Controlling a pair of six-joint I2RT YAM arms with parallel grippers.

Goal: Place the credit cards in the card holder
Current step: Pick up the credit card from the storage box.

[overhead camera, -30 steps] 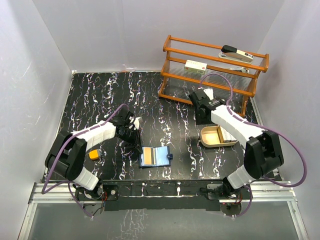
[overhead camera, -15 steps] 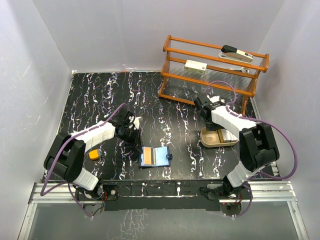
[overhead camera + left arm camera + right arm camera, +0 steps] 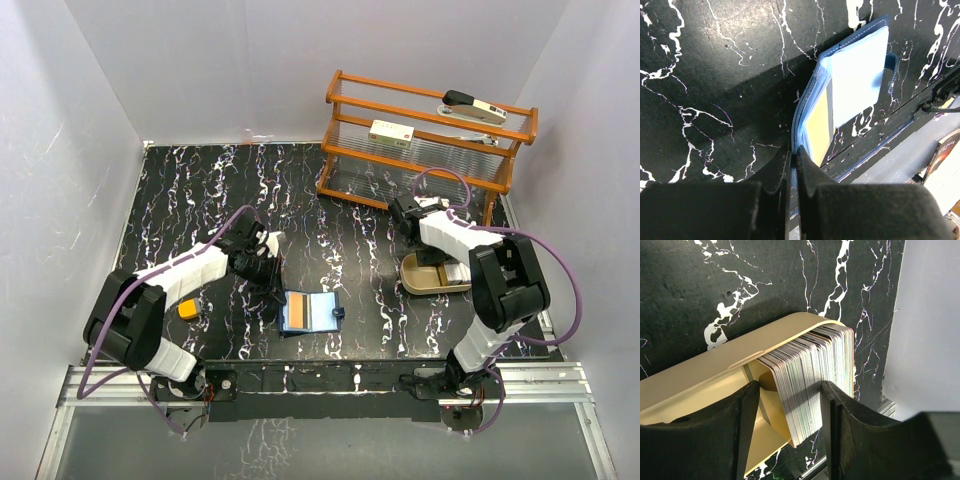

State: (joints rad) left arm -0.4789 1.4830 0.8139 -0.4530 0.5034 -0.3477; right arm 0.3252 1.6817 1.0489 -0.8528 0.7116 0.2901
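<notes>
The card holder (image 3: 310, 312) lies open on the black marbled table, navy outside with a tan-orange pocket; it also shows in the left wrist view (image 3: 855, 75). My left gripper (image 3: 273, 288) (image 3: 794, 155) is shut on the holder's near blue edge. A thick stack of credit cards (image 3: 812, 375) stands on edge at one end of the beige tray (image 3: 700, 375) (image 3: 422, 285). My right gripper (image 3: 438, 255) (image 3: 789, 386) is open, its jaws on either side of the stack's lower end. The right finger (image 3: 832, 400) touches the stack and the left finger (image 3: 747, 405) stands apart from it.
A wooden rack (image 3: 420, 165) stands at the back right with a white block (image 3: 390, 131) and a stapler-like device (image 3: 472, 106) on it. A small yellow-orange object (image 3: 188, 310) lies by the left arm. White walls close in the table; its right edge is just beyond the tray.
My right gripper has shifted a little to the right to over the tray's card stack. My left gripper has stayed at the card holder's edge.
</notes>
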